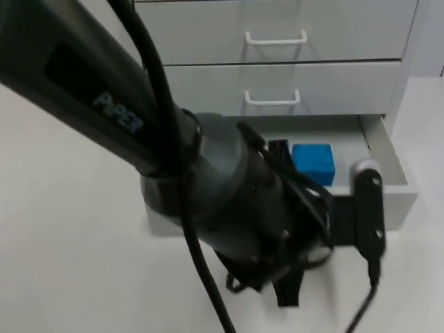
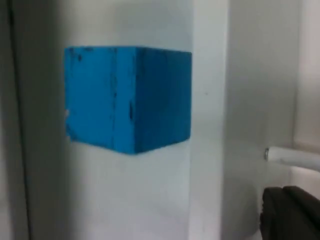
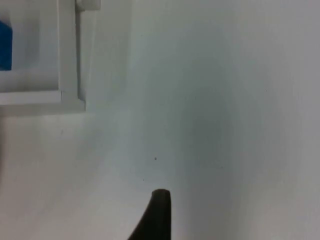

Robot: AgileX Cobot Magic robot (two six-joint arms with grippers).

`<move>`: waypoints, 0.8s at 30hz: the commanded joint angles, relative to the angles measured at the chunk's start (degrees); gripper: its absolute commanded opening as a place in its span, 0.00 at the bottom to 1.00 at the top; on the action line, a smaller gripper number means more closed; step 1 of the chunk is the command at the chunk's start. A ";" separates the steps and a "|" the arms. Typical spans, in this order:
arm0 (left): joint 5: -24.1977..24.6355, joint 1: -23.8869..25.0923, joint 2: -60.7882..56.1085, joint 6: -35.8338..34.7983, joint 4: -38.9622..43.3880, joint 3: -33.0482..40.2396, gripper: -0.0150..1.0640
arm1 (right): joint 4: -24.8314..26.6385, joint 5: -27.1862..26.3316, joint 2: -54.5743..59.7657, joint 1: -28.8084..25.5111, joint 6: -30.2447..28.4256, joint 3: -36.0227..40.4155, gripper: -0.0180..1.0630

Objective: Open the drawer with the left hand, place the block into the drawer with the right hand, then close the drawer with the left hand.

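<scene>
Blue block point(image 1: 313, 163) lies in the open drawer point(image 1: 388, 156) — left gripper point(image 1: 295, 274) at its front.

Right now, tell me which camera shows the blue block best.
The left wrist view: the blue block appears large and unobstructed inside the open drawer. In the top view the left arm partly hides it. The right wrist view catches a blue sliver.
</scene>
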 commanded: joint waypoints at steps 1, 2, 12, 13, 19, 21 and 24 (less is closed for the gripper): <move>4.46 2.06 -0.39 -2.69 2.17 -0.25 0.01 | -0.49 -0.82 -0.39 -0.22 -0.67 0.10 0.76; 4.98 2.82 -0.39 -3.05 2.17 -0.35 0.01 | -0.50 -0.99 -0.39 -0.22 -0.67 0.10 0.76; 0.73 10.18 -0.39 -3.14 2.17 -6.74 0.01 | -0.60 -1.61 -0.39 -0.22 -0.67 0.10 0.76; 0.39 11.36 -0.02 -3.42 2.17 -8.07 0.01 | -0.60 -1.73 -0.39 -0.22 -0.67 0.10 0.76; 0.64 13.38 4.54 -3.18 2.17 -13.07 0.01 | -0.74 -2.50 -0.39 -0.22 -0.67 0.10 0.76; 0.64 13.58 5.55 -3.15 2.17 -13.88 0.01 | -0.74 -2.63 -0.39 -0.22 -0.67 0.10 0.76; 1.62 13.58 7.96 -3.50 2.17 -15.73 0.01 | -0.74 -2.74 -0.39 -0.22 -0.67 0.10 0.76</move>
